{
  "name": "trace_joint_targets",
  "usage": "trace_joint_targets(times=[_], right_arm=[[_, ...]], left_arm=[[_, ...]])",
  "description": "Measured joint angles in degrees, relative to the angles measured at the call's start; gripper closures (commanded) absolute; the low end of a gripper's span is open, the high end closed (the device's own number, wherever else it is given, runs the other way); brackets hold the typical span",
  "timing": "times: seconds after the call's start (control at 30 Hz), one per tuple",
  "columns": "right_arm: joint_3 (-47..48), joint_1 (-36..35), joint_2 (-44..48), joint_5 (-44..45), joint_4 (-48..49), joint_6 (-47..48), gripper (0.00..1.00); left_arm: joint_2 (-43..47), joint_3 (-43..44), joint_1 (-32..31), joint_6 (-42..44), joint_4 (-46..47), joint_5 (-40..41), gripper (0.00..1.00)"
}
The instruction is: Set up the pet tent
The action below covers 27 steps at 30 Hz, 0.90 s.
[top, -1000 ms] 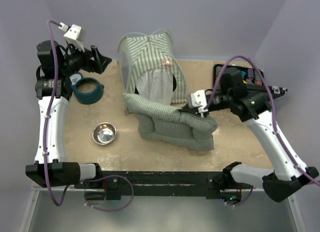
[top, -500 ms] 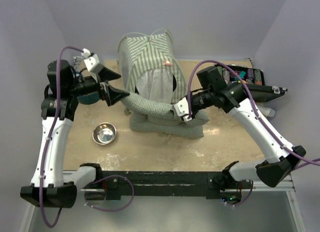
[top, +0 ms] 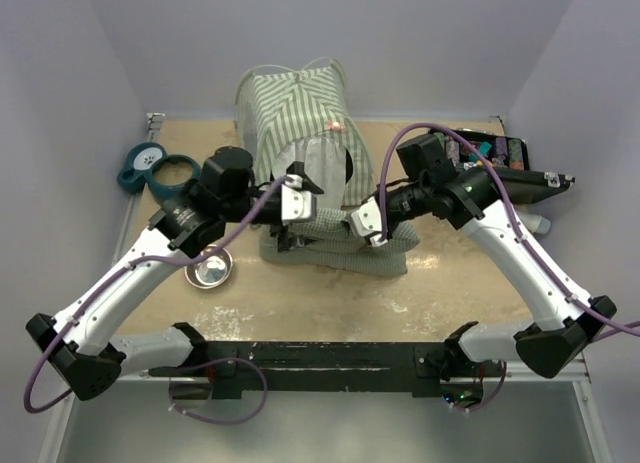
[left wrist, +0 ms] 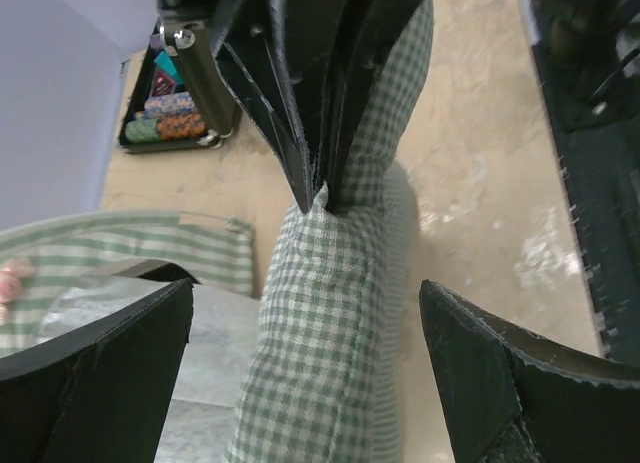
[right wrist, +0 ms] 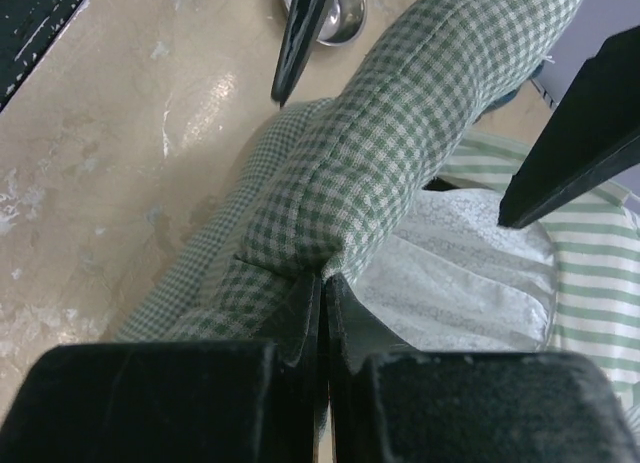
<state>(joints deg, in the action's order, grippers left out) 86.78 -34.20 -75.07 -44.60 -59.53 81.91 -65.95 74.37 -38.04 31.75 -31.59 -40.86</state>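
Right gripper (top: 372, 230) pinches cushion (top: 335, 247); pet tent (top: 298, 108) upright, opening facing near edge.

Beige table (top: 470, 283) bears pet tent (top: 295, 108), checked cushion (top: 335, 248) and steel bowl (top: 209, 269).

1. One pet tent (top: 300, 108).
2. One checked cushion (top: 335, 248).
3. One steel bowl (top: 212, 273).
4. One teal dish (top: 150, 168).
5. One black tray (top: 522, 151); its small contents look like several, too tiny to count.

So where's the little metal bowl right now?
In the top view, the metal bowl sits left of centre, right beside the left arm, just left of the checked cushion.
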Motion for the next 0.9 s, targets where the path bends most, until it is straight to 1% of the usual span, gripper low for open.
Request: trace_joint_targets(times=[0.03,0.07,0.17,0.2,0.23,0.27,0.3,0.33,0.37,0.4,0.43,0.47,0.53,0.57,0.6,0.67,0.7,0.73,0.8,0.87,0.9], right_arm=[[-0.09,0.00,0.26,0.02,0.07,-0.37,1.00],[-0.11,-0.02,0.57,0.02,0.15,-0.87,1.00],[-0.61,-0.15,2.05,0.09,0.83,-2.40,0.88],[-1.09,-0.20,2.80,0.15,1.16,-3.21,0.86],[-1.73,-0.20,3.58,0.22,1.84,-4.24,0.83],[-2.60,-0.22,4.68,0.37,3.08,-5.97,0.77],[-3.52,-0.20,5.97,0.46,4.74,-8.28,0.77],[-4.48,-0.20,7.43,0.68,6.97,-11.50,0.77],[-5.49,-0.20,9.07,1.25,9.94,-15.10,0.67],[-6.25,-0.20,10.51,1.88,12.63,-18.14,0.47],[-7.17,-0.20,12.31,2.58,15.98,-22.40,0.26],[-7.96,-0.17,14.16,3.69,19.23,-27.10,0.17],[-9.05,-0.04,17.38,6.86,25.94,-35.95,0.06],[-9.27,0.11,18.75,8.94,29.27,-40.81,0.03],[-9.27,0.28,19.85,11.41,32.46,-45.66,0.01],[-9.01,0.96,21.33,16.98,37.97,-54.86,0.01],[-8.61,1.27,21.64,19.50,39.67,-58.45,0.01],[-7.43,1.84,21.79,23.17,41.44,-63.98,0.01],[-5.09,4.52,21.49,26.60,43.98,-71.45,0.01],[-3.72,8.63,21.53,29.03,45.38,-76.81,0.02],[-3.39,10.58,21.77,30.36,45.59,-79.06,0.01]], left_arm=[[-0.55,-0.07,-1.79,2.78,-0.11,2.78,0.00],[-0.96,-0.07,-3.28,5.49,-0.24,5.27,0.05],[-2.23,-0.07,-6.56,12.07,-0.96,11.08,0.35],[-2.75,-0.07,-7.23,13.66,-1.29,12.35,0.43],[-3.17,-0.09,-7.61,14.73,-1.60,13.14,0.47],[-3.67,-0.09,-7.89,15.67,-2.08,13.99,0.52],[-4.15,-0.13,-8.07,16.41,-2.67,14.73,0.62],[-4.68,-0.13,-8.13,17.18,-3.34,15.50,0.77],[-5.27,-0.13,-8.13,17.62,-4.00,16.13,0.92],[-5.84,-0.13,-8.13,17.84,-4.48,16.52,1.00],[-6.69,-0.13,-8.11,17.90,-4.98,17.03,1.00],[-7.54,-0.13,-8.11,17.59,-5.40,17.38,1.00],[-9.11,0.00,-8.13,15.41,-5.84,17.70,1.00],[-9.70,0.39,-8.13,13.75,-6.14,17.62,1.00],[-10.45,1.31,-8.09,11.10,-6.54,17.22,1.00],[-11.82,4.09,-7.15,3.54,-6.29,14.78,1.00],[-11.98,4.76,-5.77,-1.92,-4.61,11.43,1.00],[-11.72,4.55,-3.63,-8.63,-1.84,7.21,1.00],[-9.57,0.17,2.40,-24.70,9.42,-0.39,1.00],[-6.10,-7.48,7.93,-41.00,23.12,-4.57,1.00],[-4.61,-10.49,10.19,-48.06,27.67,-5.90,1.00]])
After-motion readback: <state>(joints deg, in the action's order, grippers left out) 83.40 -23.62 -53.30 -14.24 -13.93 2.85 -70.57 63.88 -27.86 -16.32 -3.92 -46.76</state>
